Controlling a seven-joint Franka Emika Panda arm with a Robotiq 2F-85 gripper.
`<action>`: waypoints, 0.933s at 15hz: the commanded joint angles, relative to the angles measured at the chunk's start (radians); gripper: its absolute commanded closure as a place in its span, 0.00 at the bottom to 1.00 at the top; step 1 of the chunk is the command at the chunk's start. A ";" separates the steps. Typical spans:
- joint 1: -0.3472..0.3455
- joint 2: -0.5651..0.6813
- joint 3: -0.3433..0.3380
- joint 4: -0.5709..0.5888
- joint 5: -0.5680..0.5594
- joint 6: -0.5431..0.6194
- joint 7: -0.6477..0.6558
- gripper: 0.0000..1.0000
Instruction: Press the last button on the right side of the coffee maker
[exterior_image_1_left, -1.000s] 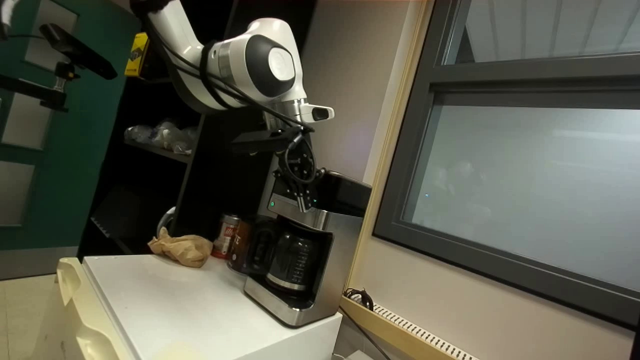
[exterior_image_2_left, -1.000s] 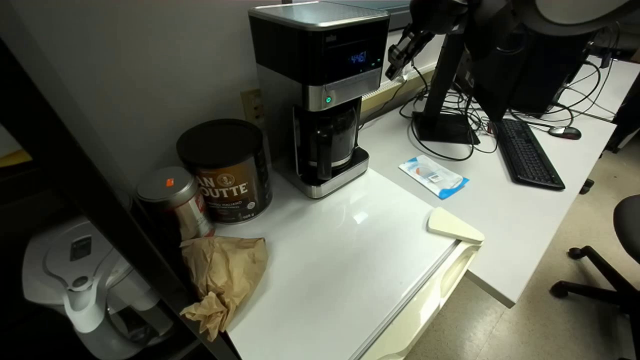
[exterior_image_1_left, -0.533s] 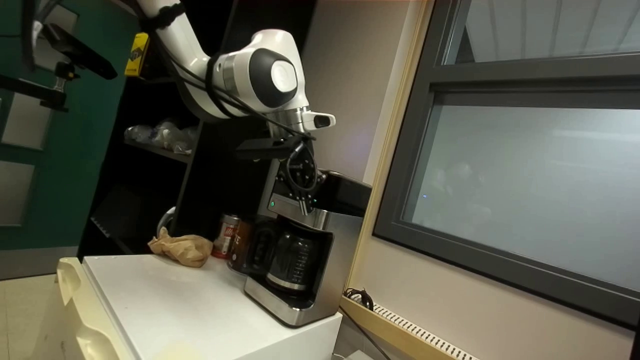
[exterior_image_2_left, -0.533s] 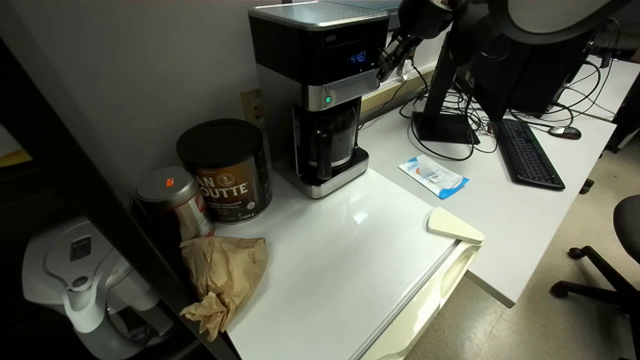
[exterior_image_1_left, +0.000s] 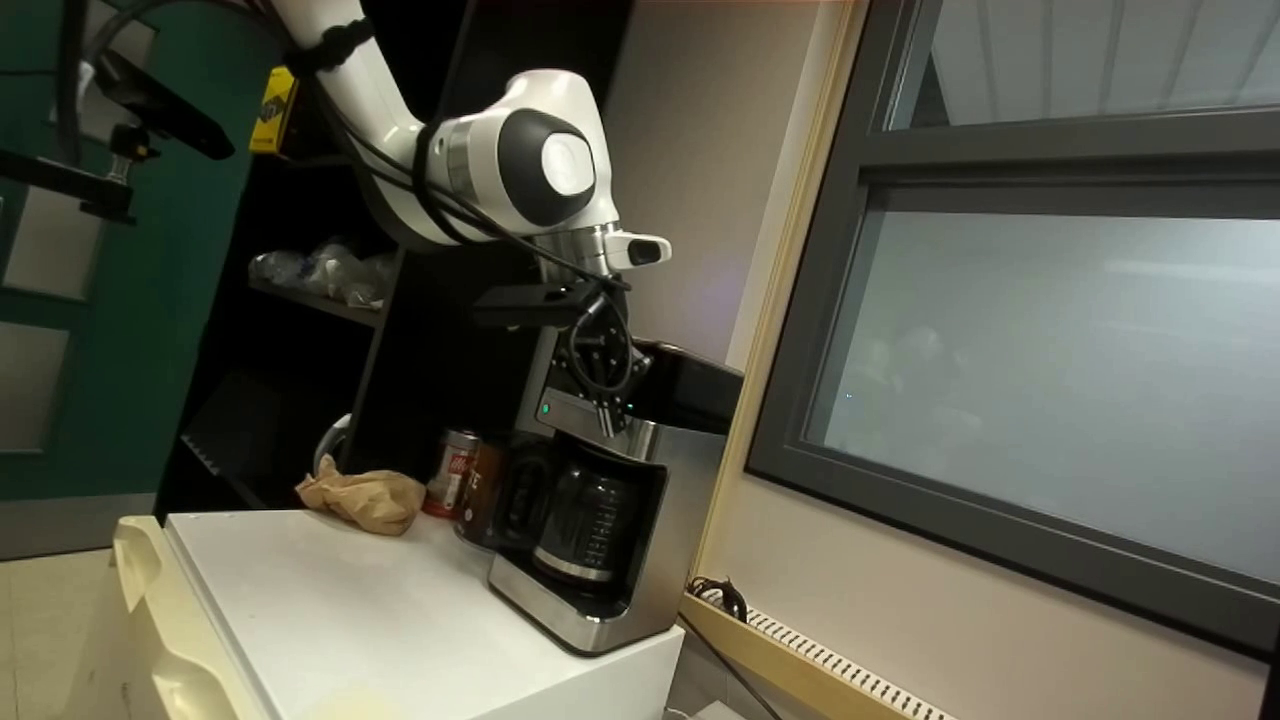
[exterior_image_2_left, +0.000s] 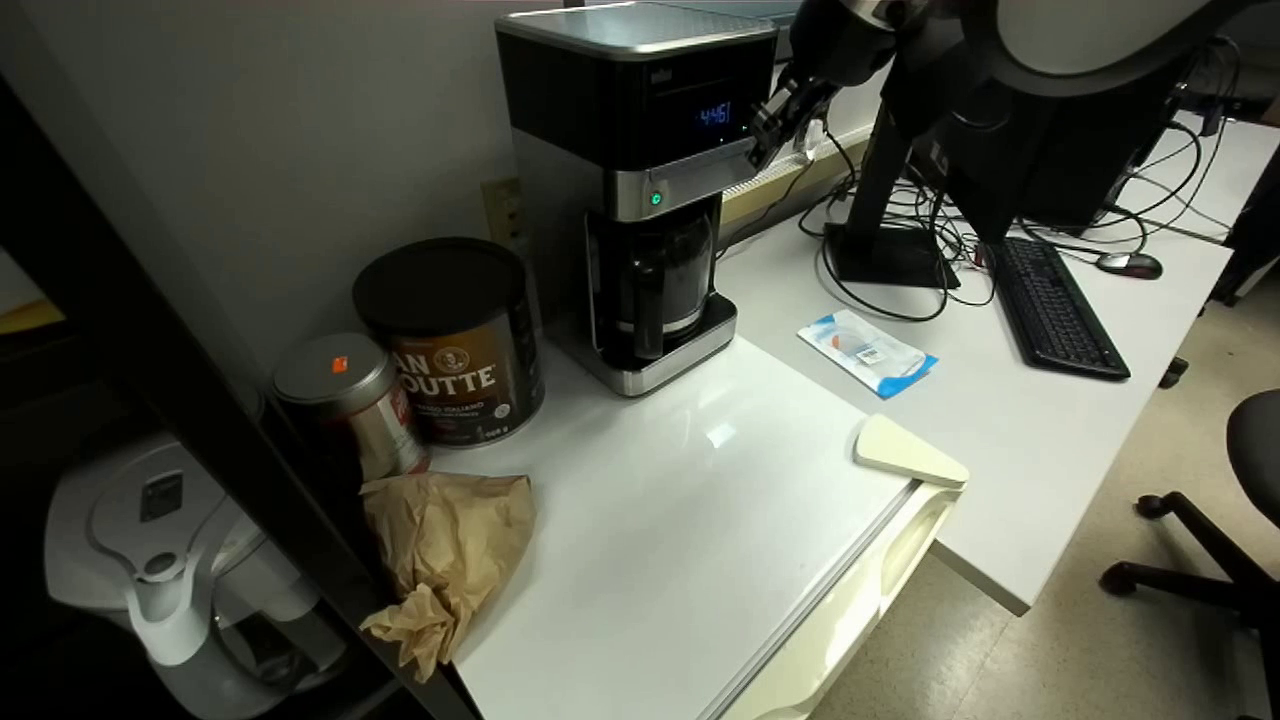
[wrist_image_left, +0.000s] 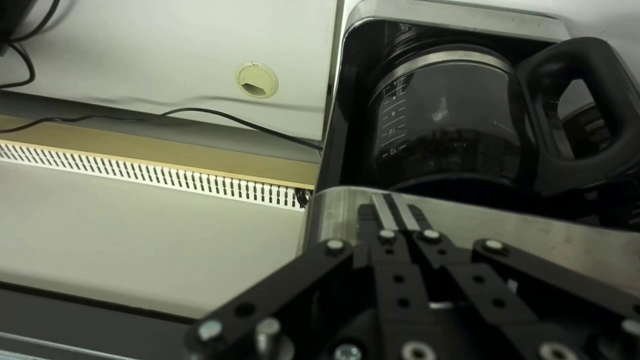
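Observation:
The coffee maker (exterior_image_2_left: 590, 100) is black and silver with a glass carafe (exterior_image_2_left: 690, 275). It stands upright on a white top and also shows in an exterior view (exterior_image_1_left: 690, 500). Its clock display (exterior_image_2_left: 714, 115) and green-lit button (exterior_image_2_left: 655, 198) are lit. My gripper (exterior_image_2_left: 765, 145) is at the right end of its front panel, fingers pointing down. The gripper, also in an exterior view (exterior_image_1_left: 612, 420), is shut and empty. In the wrist view its fingertips (wrist_image_left: 395, 210) overlap the silver band (wrist_image_left: 500, 225). The rightmost buttons are partly hidden behind the fingers. I cannot tell whether the fingertips touch the panel.
A brown coffee can (exterior_image_2_left: 450, 350), a smaller tin (exterior_image_2_left: 350, 400) and a crumpled paper bag (exterior_image_2_left: 450, 560) stand left of the machine. A monitor stand with cables (exterior_image_2_left: 880, 250) is to the right. A wall and window frame (exterior_image_1_left: 830, 330) are close behind.
My gripper has moved down and closer to the right end of the coffee maker's front panel. Most of this motion is in the earlier half second; since then it has shifted only slightly. It stays shut.

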 joint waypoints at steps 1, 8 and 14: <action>0.005 0.007 -0.004 0.028 0.028 -0.009 -0.013 0.99; -0.012 -0.093 0.042 -0.103 0.039 -0.016 -0.110 1.00; -0.017 -0.175 0.056 -0.200 0.038 0.000 -0.143 1.00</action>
